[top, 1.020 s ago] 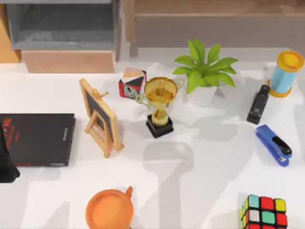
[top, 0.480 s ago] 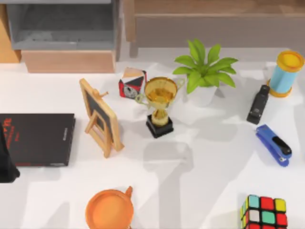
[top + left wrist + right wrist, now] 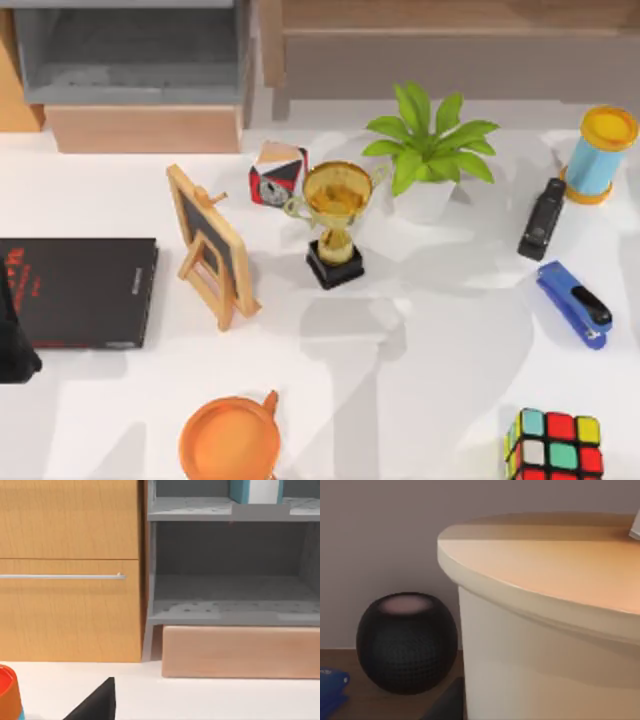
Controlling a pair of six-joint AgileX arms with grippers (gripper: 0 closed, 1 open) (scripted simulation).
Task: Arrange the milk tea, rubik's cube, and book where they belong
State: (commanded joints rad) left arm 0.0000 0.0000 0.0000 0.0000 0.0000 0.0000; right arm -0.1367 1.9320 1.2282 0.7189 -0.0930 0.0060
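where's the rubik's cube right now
In the top view, the rubik's cube sits at the table's near right corner, below the blue stapler, apart from it.

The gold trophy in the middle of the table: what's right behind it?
Behind the gold trophy sits a small red-black-white angular box, with a potted plant to the right. The trophy's cup covers whatever table lies directly behind its stem.

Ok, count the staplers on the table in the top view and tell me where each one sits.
2. The black stapler lies near the table's right edge, just beside the blue cylinder with the yellow lid. The blue stapler lies just in front of it. Others may be out of frame.
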